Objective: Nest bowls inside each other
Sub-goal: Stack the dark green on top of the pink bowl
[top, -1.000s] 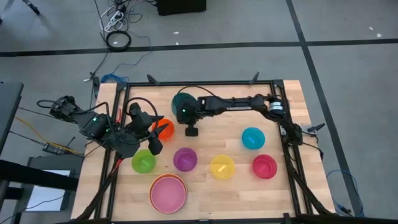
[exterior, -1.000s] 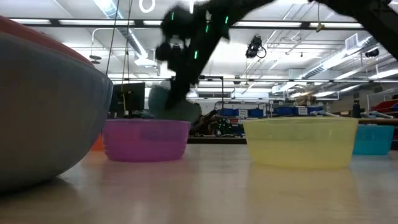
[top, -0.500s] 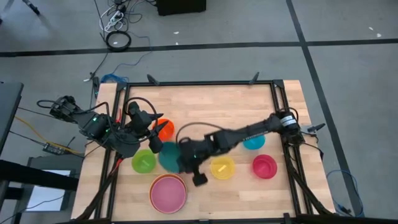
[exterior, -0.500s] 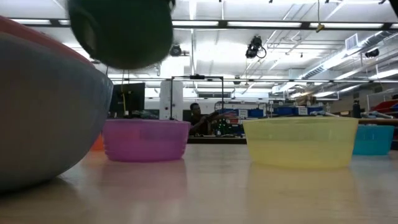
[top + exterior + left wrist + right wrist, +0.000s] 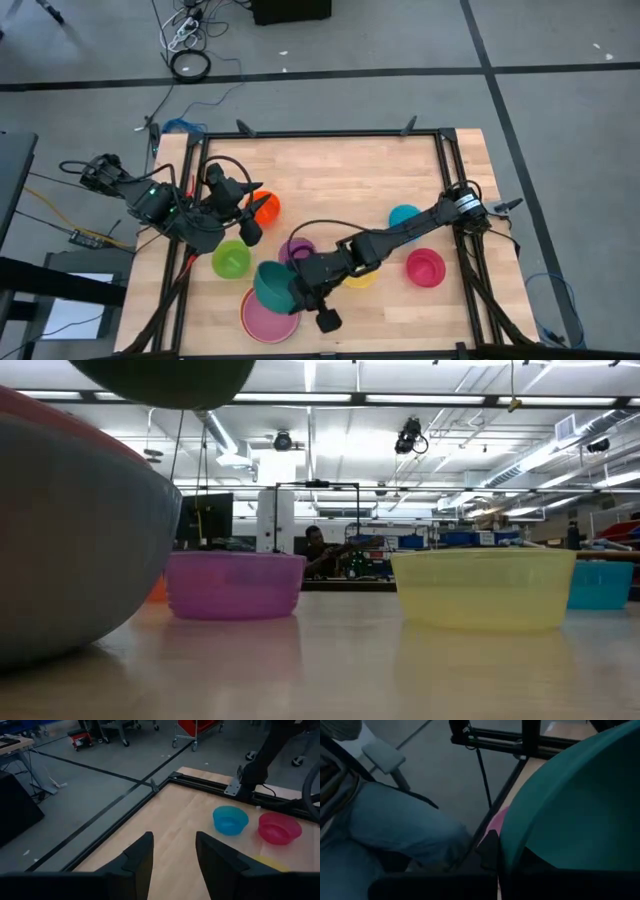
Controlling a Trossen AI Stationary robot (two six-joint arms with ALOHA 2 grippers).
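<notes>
My right gripper (image 5: 298, 290) is shut on a teal bowl (image 5: 270, 284), which hangs over the large pink bowl (image 5: 268, 316) at the near edge. The low view shows only the teal bowl's dark underside (image 5: 165, 378) at the top, above the large bowl (image 5: 70, 530). Green (image 5: 230, 260), purple (image 5: 296, 248), yellow (image 5: 356, 278), magenta-red (image 5: 425, 268), cyan (image 5: 403, 216) and orange (image 5: 266, 208) bowls stand on their bases on the table. My left gripper (image 5: 246, 220) waits open beside the orange bowl, nothing between its fingers (image 5: 137, 862). My right gripper has the teal bowl by its rim (image 5: 504, 845), on the side facing the table's right. One dark finger (image 5: 489, 849) shows against the wall's outside; the other shows inside the bowl. The fingers slant down from the right. The bowl is lifted clear and tilted.
Black frame rails (image 5: 330, 133) border the wooden table. The right arm (image 5: 400, 232) stretches across the yellow and purple bowls. A person's trouser leg (image 5: 395, 830) shows beyond the table's near edge. Bare wood (image 5: 340, 175) lies in the far middle.
My right gripper has swung from the table's far middle toward the near edge, staying shut on the teal bowl. The bowl has travelled clear of the table, over the purple bowl, and now hangs above the large pink bowl.
</notes>
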